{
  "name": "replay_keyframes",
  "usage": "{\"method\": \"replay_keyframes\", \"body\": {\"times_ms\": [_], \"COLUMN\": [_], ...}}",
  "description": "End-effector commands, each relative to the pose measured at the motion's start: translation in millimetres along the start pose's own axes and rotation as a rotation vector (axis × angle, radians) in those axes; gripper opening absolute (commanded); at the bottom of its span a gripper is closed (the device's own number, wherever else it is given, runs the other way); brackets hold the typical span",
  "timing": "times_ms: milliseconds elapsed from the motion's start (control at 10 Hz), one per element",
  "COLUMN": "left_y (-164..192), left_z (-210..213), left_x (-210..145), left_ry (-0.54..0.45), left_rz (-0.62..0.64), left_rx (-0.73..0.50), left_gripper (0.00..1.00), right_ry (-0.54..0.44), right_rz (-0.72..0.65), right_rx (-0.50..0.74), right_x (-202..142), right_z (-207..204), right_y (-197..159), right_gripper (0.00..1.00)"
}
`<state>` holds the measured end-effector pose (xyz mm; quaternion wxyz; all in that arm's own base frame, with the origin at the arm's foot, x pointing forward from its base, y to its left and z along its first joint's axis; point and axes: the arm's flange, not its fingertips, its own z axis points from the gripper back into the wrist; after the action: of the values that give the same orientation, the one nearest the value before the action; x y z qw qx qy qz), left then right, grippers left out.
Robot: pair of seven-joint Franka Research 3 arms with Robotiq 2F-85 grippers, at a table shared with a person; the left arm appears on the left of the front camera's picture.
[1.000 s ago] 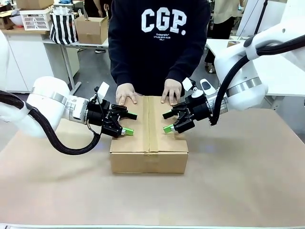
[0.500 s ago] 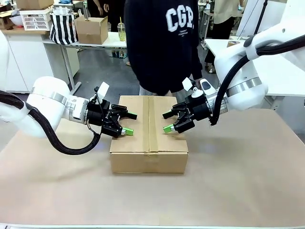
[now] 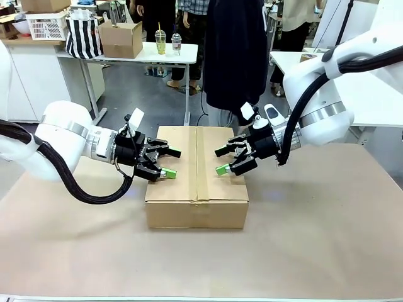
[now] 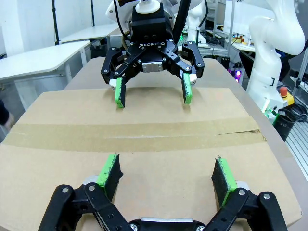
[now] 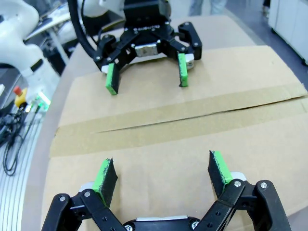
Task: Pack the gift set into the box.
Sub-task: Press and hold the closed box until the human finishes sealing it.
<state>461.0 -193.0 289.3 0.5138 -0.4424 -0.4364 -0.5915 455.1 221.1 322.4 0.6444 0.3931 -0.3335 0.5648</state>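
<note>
With the box (image 3: 178, 190) shut on the counter (image 3: 94, 251) and the left tool (image 3: 173, 162) and right tool (image 3: 221, 161) spread above its flaps, lid opening appears in hand; the flaps should next be parted by an upward pull.

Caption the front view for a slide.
Two open black pincers with green pads above the closed flaps of a large brown corrugated cardboard carton.
</note>
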Motion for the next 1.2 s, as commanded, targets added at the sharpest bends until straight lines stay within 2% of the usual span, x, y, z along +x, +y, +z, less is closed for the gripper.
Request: {"method": "replay_keyframes", "body": {"times_ms": [0,1100], "left_y": [-0.1,-0.1], "left_z": [-0.2,-0.2], "left_x": [-1.0,-1.0], "left_ry": [0.000,0.000], "left_rz": [-0.019,-0.019], "left_rx": [0.009,0.009], "left_gripper": [1.00,1.00], "right_ry": [0.007,0.007], "right_rz": [-0.002,-0.002], "right_rx": [0.009,0.009], "right_x": [-3.3,-3.3], "right_z": [1.9,1.9], "right_y": [-0.1,-0.1], "right_gripper": [1.00,1.00]}}
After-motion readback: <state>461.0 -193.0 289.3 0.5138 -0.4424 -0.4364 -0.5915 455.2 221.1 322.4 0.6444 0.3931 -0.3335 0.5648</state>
